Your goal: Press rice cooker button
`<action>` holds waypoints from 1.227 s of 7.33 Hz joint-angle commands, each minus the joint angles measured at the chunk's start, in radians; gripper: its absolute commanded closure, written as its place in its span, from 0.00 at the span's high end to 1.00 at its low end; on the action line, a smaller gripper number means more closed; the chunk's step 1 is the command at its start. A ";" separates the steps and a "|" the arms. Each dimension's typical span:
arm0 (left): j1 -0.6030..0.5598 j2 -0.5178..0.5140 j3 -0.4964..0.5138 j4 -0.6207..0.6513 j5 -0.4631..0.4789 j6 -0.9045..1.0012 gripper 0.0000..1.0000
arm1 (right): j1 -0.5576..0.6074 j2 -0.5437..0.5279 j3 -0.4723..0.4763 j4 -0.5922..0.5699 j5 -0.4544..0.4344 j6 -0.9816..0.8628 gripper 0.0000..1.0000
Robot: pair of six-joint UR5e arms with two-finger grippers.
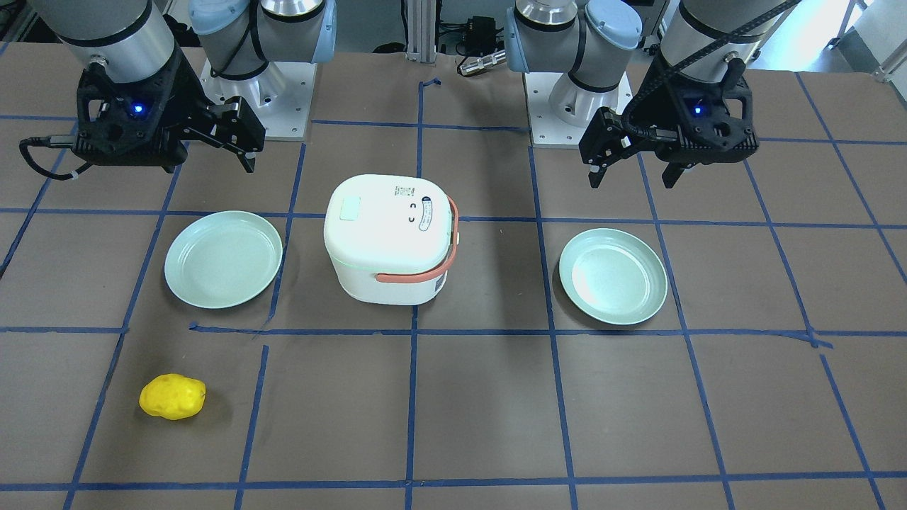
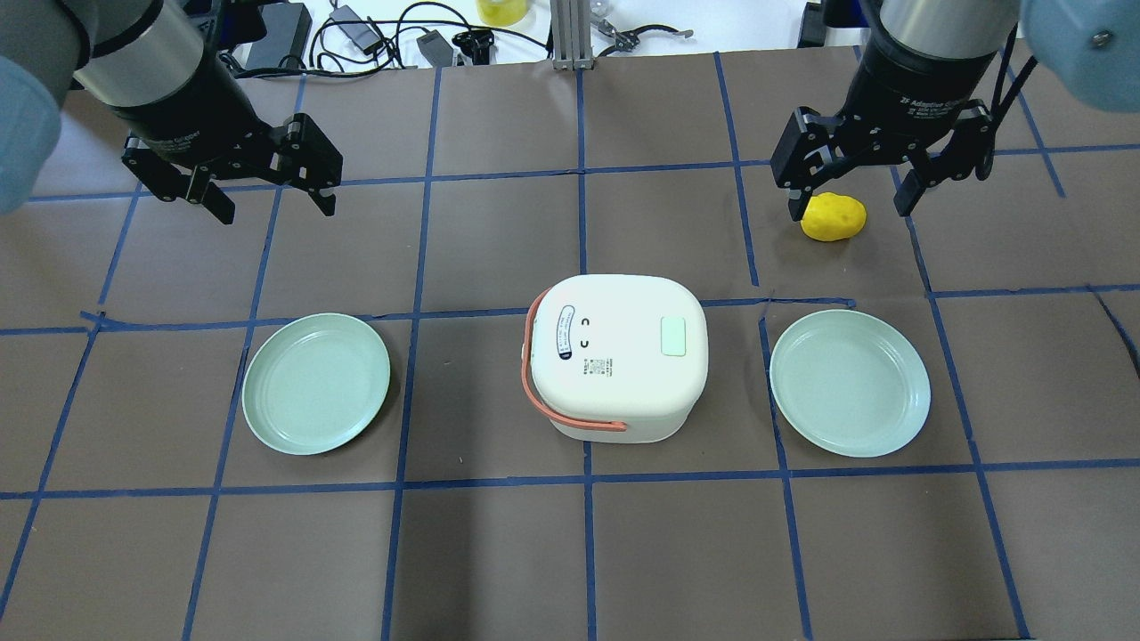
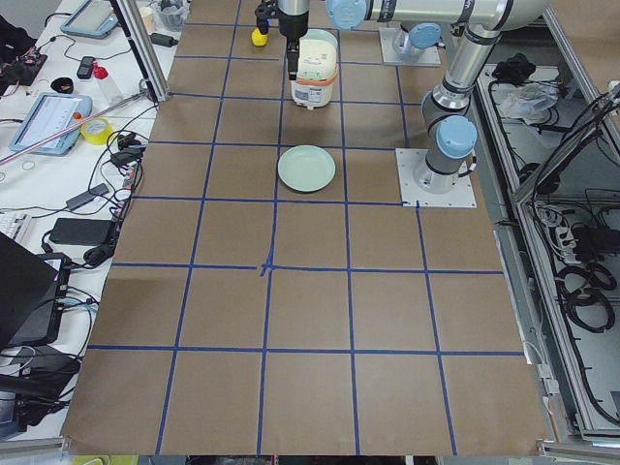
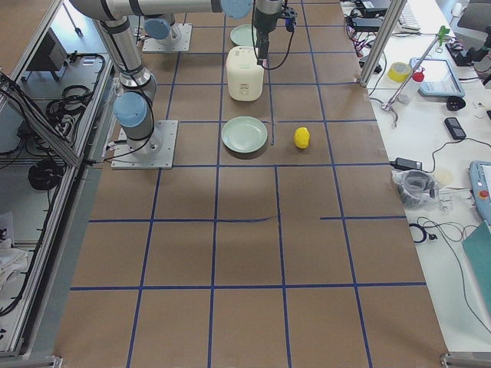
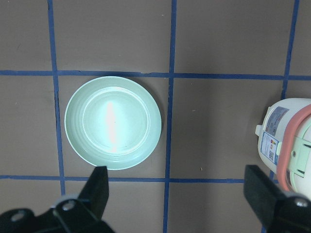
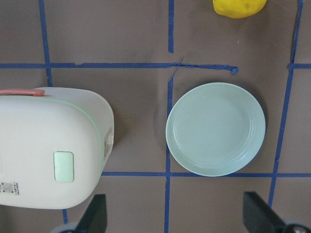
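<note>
The white rice cooker (image 2: 614, 369) with a salmon handle stands shut at the table's middle. A pale green rectangular button (image 2: 674, 336) sits on its lid and also shows in the right wrist view (image 6: 63, 166) and the front view (image 1: 351, 210). My left gripper (image 2: 272, 203) hangs open and empty, high over the table to the cooker's left and farther from my base. My right gripper (image 2: 848, 212) hangs open and empty to the cooker's right and farther out. Neither touches the cooker.
A pale green plate (image 2: 316, 383) lies left of the cooker, another (image 2: 850, 383) lies right of it. A yellow potato-like object (image 2: 833, 216) lies on the table beyond the right plate. Blue tape lines grid the brown table.
</note>
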 commanded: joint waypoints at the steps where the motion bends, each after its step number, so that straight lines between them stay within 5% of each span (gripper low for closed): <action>1: 0.000 0.000 0.000 0.000 0.000 0.000 1.00 | 0.003 0.006 0.002 -0.042 0.003 -0.004 1.00; 9: 0.000 0.000 0.000 0.000 0.000 -0.002 1.00 | 0.006 0.010 0.013 -0.051 -0.005 0.003 1.00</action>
